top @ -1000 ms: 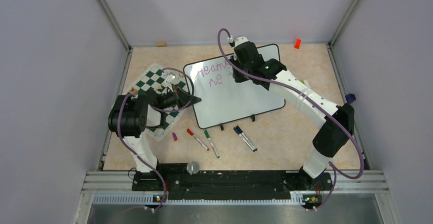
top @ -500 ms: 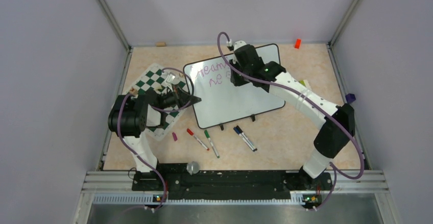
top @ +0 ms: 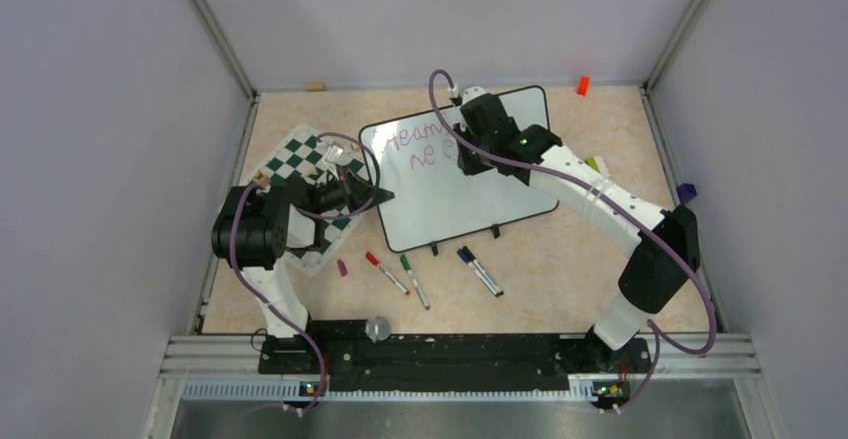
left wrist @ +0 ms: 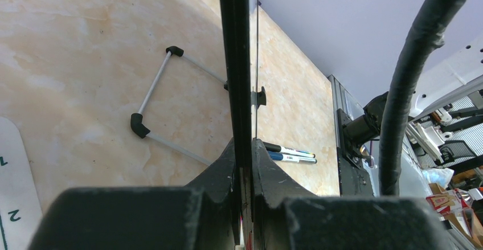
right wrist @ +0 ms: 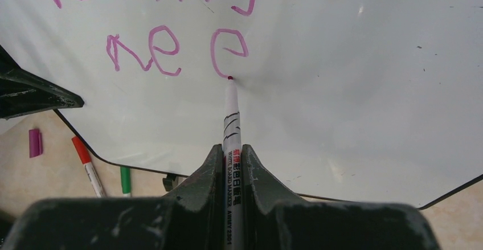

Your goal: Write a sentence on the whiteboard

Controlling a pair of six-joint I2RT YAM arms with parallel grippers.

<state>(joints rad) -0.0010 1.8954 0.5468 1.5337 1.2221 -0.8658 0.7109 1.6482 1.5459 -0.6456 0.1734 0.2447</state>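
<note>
Writing is midway. The right tool (right wrist: 232, 154) grips a white pink-tipped marker (right wrist: 230, 113), its tip touching the large glossy white, black-framed whiteboard (top: 470, 194) where the purple-pink sentence (top: 410, 144) has its second line begun. The left tool (left wrist: 244, 148) pinches the whiteboard's left edge. Next come steady strokes rightward. There is one whiteboard, with probably four loose markers (top: 413, 279) on the surface before it.

Beige table (top: 560, 259): whiteboard (top: 470, 194), checkered mat (top: 300, 159), red marker (top: 386, 272), green marker (top: 414, 280), two dark markers (top: 480, 270), purple cap (top: 342, 268).

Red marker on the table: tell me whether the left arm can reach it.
Probably not: the left claw is shut on the edge of the whiteboard; the red marker lies free nearby.
</note>
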